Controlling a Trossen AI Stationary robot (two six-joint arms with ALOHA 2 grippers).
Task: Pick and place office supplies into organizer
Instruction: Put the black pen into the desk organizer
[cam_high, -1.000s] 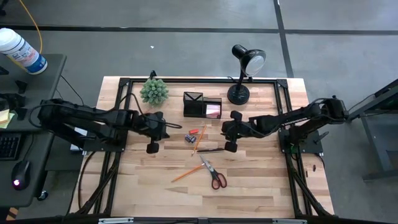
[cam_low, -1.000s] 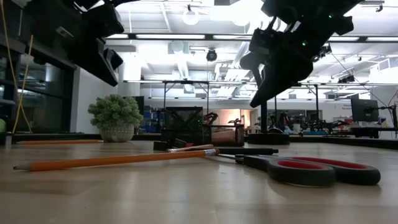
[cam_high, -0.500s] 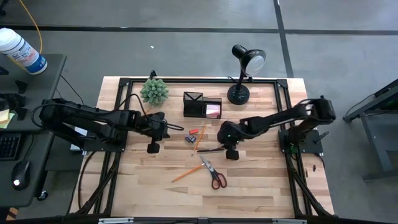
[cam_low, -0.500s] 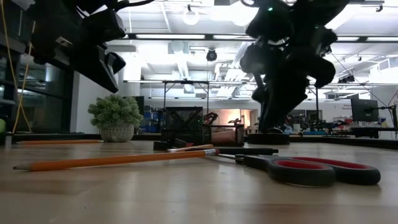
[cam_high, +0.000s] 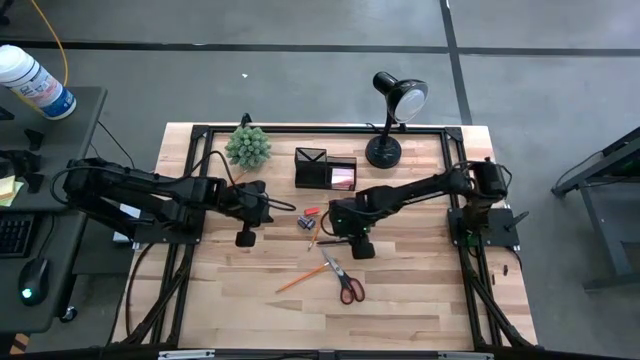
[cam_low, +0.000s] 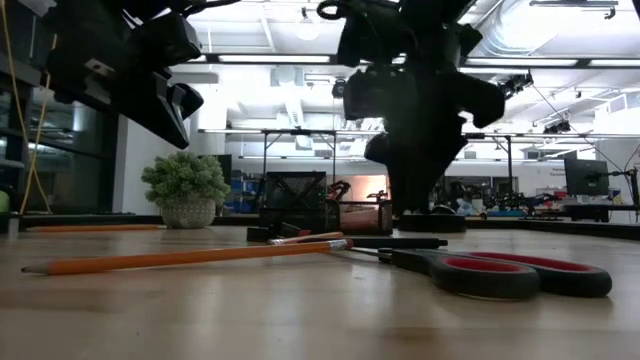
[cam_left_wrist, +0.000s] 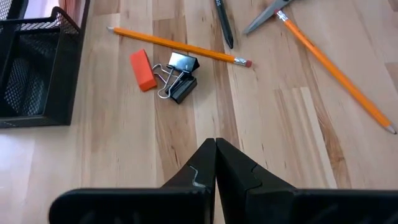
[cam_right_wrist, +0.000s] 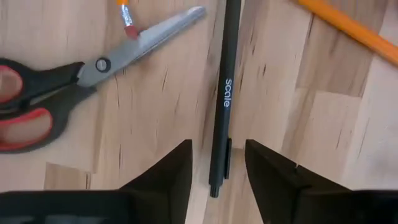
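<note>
My right gripper (cam_right_wrist: 217, 144) is open and low over the table. One finger stands on either side of the black pen (cam_right_wrist: 222, 93) near one of its ends, without plainly touching it. The pen lies flat on the wood. Red-handled scissors (cam_right_wrist: 56, 87) lie beside it, and an orange pencil (cam_right_wrist: 348, 28) lies past its far end. My left gripper (cam_left_wrist: 216, 148) is shut and hovers above bare wood, short of an orange eraser (cam_left_wrist: 143, 61) and black binder clips (cam_left_wrist: 177, 78). The black mesh organizer (cam_high: 325, 170) stands toward the far edge, with a pink pad (cam_high: 343, 178) in its lower compartment.
A black desk lamp (cam_high: 390, 120) and a green spiky plant (cam_high: 248, 146) stand at the far edge, on either side of the organizer. A second pencil (cam_high: 300, 280) and the scissors (cam_high: 345, 282) lie nearer the near edge. Bare wood stretches along the near side.
My right gripper has moved toward the table's left and down, from beside the lamp base to just above the black pen, so that its fingers now stand on either side of it. Nothing on the table has shifted.
</note>
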